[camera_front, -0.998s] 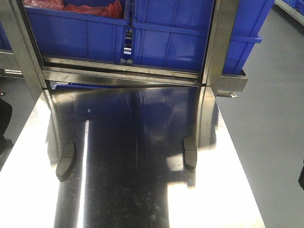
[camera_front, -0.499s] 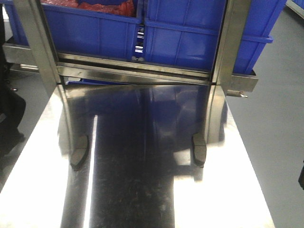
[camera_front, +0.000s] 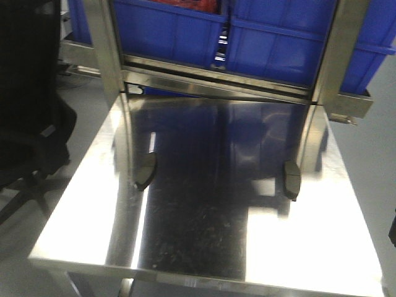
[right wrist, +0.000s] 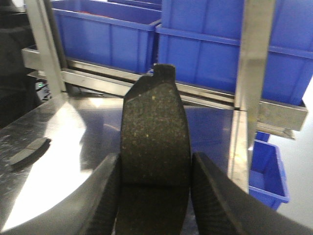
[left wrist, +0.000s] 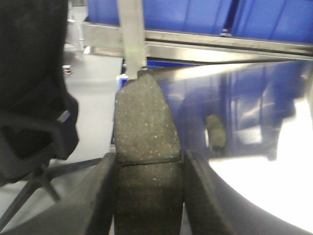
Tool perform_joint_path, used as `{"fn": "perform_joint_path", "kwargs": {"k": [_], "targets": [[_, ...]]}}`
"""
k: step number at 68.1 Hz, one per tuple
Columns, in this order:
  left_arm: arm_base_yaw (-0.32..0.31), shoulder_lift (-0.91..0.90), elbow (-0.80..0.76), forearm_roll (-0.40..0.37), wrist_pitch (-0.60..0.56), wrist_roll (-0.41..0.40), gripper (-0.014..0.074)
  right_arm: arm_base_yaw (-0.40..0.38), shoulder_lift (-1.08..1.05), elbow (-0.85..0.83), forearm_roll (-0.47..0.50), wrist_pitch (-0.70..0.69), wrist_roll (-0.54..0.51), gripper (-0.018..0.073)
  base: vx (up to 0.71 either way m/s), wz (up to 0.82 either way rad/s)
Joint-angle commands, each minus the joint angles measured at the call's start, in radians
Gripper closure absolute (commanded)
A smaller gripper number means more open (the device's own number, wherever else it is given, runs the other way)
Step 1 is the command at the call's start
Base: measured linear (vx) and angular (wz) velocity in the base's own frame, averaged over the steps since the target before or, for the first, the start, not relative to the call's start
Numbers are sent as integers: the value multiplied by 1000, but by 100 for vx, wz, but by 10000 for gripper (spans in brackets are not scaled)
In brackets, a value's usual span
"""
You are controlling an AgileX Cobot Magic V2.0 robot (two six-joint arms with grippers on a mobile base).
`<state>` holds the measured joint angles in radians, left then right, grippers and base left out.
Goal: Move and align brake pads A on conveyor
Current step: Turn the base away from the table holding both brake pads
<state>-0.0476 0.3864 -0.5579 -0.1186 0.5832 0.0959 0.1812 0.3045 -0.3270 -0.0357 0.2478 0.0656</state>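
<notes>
The left gripper (left wrist: pixel 149 159) was clamped on a brake pad (left wrist: pixel 145 117), its fingers (left wrist: pixel 100 196) pressed against the pad's long edges. The right gripper (right wrist: pixel 155 164) gripped a second brake pad (right wrist: pixel 154 112) the same way. A third pad (camera_front: pixel 145 170) and a fourth pad (camera_front: pixel 291 179) lay well apart on the shiny steel surface (camera_front: pixel 204 241), near blue bins (camera_front: pixel 278 43).

Two brake pads (camera_front: pixel 145 171) lie well apart — a grooved pad (left wrist: pixel 146 147) and a gritty pad (right wrist: pixel 155 142) sit clamped.
</notes>
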Motion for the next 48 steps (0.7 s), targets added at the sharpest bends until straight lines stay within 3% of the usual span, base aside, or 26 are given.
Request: {"fn": "perform_joint_path", "kwargs": {"k": [1,48], "targets": [[-7,6,-30,-11,-95,-1,524,-1,6,-30,-3,-105,-4,536,-11,31],[-7,6,-30,-11,-95,-1,524,-1,6,-30,-3,-105,-4,536,-7,44]]}}
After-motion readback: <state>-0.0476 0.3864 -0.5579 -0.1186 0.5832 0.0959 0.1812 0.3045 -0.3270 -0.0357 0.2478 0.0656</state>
